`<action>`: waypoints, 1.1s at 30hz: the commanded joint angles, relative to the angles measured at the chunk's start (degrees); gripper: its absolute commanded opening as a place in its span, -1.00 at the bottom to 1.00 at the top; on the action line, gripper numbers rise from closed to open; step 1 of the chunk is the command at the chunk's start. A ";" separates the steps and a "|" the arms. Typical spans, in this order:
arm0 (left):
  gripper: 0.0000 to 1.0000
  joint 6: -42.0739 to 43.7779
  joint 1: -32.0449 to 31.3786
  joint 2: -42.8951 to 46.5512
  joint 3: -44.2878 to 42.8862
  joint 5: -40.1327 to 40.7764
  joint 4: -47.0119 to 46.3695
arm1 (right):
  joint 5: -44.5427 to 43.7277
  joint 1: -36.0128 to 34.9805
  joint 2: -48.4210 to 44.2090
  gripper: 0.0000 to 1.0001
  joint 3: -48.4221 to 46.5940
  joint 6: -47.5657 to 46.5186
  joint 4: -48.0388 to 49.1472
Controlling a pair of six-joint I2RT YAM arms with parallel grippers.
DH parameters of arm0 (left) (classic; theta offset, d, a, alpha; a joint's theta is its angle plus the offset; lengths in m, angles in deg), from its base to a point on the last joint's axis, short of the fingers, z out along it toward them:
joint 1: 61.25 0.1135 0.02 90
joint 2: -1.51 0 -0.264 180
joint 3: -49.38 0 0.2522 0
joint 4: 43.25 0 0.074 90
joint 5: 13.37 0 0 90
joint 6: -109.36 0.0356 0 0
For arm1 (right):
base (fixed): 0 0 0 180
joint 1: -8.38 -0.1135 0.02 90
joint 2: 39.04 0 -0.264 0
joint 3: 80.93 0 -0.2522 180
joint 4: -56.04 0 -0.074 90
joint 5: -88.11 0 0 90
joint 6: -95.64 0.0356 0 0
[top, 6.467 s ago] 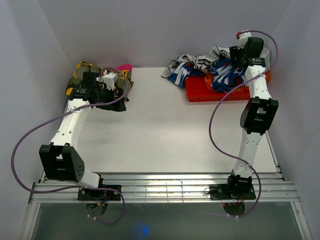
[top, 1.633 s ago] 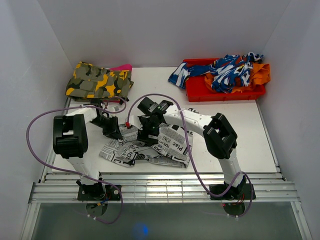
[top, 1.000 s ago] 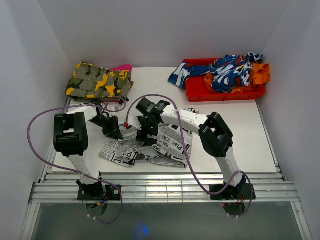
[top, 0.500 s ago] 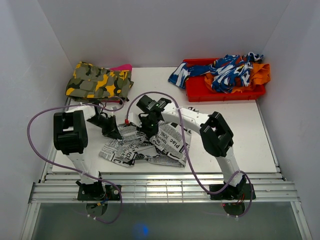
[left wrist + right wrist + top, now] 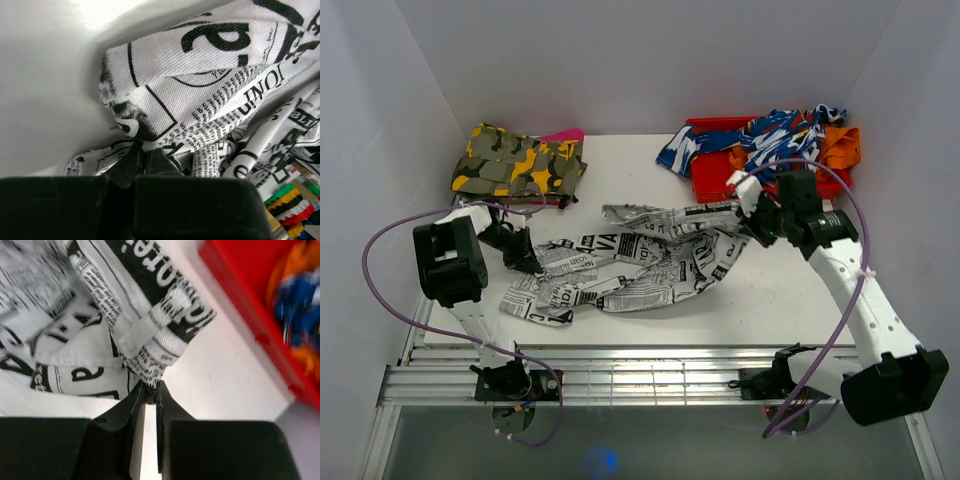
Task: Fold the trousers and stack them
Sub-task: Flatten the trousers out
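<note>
The trousers [image 5: 640, 262], white cloth printed with black newspaper text, lie stretched in a crumpled band across the middle of the table. My left gripper [image 5: 527, 264] is shut on their left end, low on the table. In the left wrist view the cloth [image 5: 200, 75] bunches up right ahead of the closed left gripper [image 5: 141, 156]. My right gripper [image 5: 748, 228] is shut on the trousers' right end and holds it near the red bin. The right wrist view shows a ribbed edge of the trousers [image 5: 160, 347] pinched between the right gripper [image 5: 150, 386] fingertips.
A folded yellow-green camouflage garment [image 5: 518, 160] lies at the back left on something pink. A red bin [image 5: 715, 185] at the back right holds a blue-and-white garment [image 5: 775, 135] and orange cloth [image 5: 835, 145]. The bin [image 5: 235, 290] is close beside my right gripper. White walls enclose the table.
Both grippers closed on the trousers. The right arm swung from the table's middle to the right, pulling the cloth out into a long band; the left gripper shifted slightly left.
</note>
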 commanded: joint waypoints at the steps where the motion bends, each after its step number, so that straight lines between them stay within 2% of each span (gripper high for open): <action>1: -1.00 3.38 2.14 -1.53 -2.01 10.95 -4.14 | -5.68 8.19 -8.66 -0.84 12.50 -6.58 -2.59; 3: -1.00 3.99 3.55 -1.88 -2.72 12.27 -3.97 | -6.83 15.20 -14.89 -0.85 17.16 -12.00 -3.82; 6: -1.00 4.52 5.31 -2.59 -4.30 13.59 -3.53 | -8.58 21.03 -20.97 -0.84 24.46 -17.82 -5.57; 14: -1.00 6.02 7.42 -4.08 -9.74 16.49 -2.04 | -13.94 26.41 -28.72 -0.84 38.26 -26.10 -8.83; 15: -1.00 6.37 7.51 -3.91 -10.01 16.66 -2.03 | -14.12 26.41 -28.55 -0.77 38.45 -26.45 -9.62; 16: -1.00 6.89 7.51 -3.65 -10.19 16.23 -1.95 | -13.86 26.50 -28.38 -0.51 38.10 -26.46 -10.15; 17: -1.00 7.33 7.51 -3.38 -10.37 15.79 -1.77 | -12.03 26.58 -28.11 0.19 37.14 -26.63 -10.85; 18: -1.00 7.42 7.51 -3.03 -10.45 15.44 -1.68 | -10.19 26.58 -27.50 0.54 33.91 -26.37 -11.20; 19: -1.00 8.38 7.51 -2.33 -10.46 13.87 -1.25 | -8.43 26.58 -26.89 0.83 31.71 -26.11 -12.60; 20: -0.99 8.83 7.51 -1.89 -10.46 12.81 -1.07 | -4.41 26.58 -25.92 0.96 29.25 -26.02 -13.74; 23: -0.83 9.53 7.42 0.04 -10.02 10.26 -0.37 | 1.41 26.58 -19.43 0.96 17.74 -24.79 -18.48; 24: -0.75 9.53 7.42 0.40 -9.75 10.25 -0.36 | 5.78 26.58 -15.15 0.96 14.49 -22.96 -19.81; 25: -0.72 9.53 7.42 0.75 -9.58 10.16 -0.10 | 8.26 26.50 -12.75 0.96 7.67 -21.81 -21.13; 26: -0.70 9.79 7.51 1.10 -9.49 9.90 0.07 | 12.99 25.54 -10.56 0.86 4.56 -20.58 -23.66; 28: -0.66 9.71 7.42 1.37 -8.79 10.25 0.16 | 14.97 21.42 -5.28 0.76 -1.26 -15.23 -23.95; 29: -0.66 9.88 7.42 1.45 -8.52 10.51 0.16 | 13.40 13.31 -4.30 0.70 -1.71 -12.86 -23.17; 31: -0.62 9.62 7.42 1.37 -7.82 10.86 -0.01 | 11.03 4.83 -2.98 0.70 -0.58 -7.58 -18.96; 32: -0.61 9.53 7.42 1.45 -7.56 10.86 -0.10 | 8.93 -2.61 -2.80 0.70 1.52 -5.56 -17.03; 33: -0.60 9.19 7.42 1.37 -7.38 10.78 -0.01 | 8.73 -5.81 -1.75 0.70 2.06 -3.80 -15.01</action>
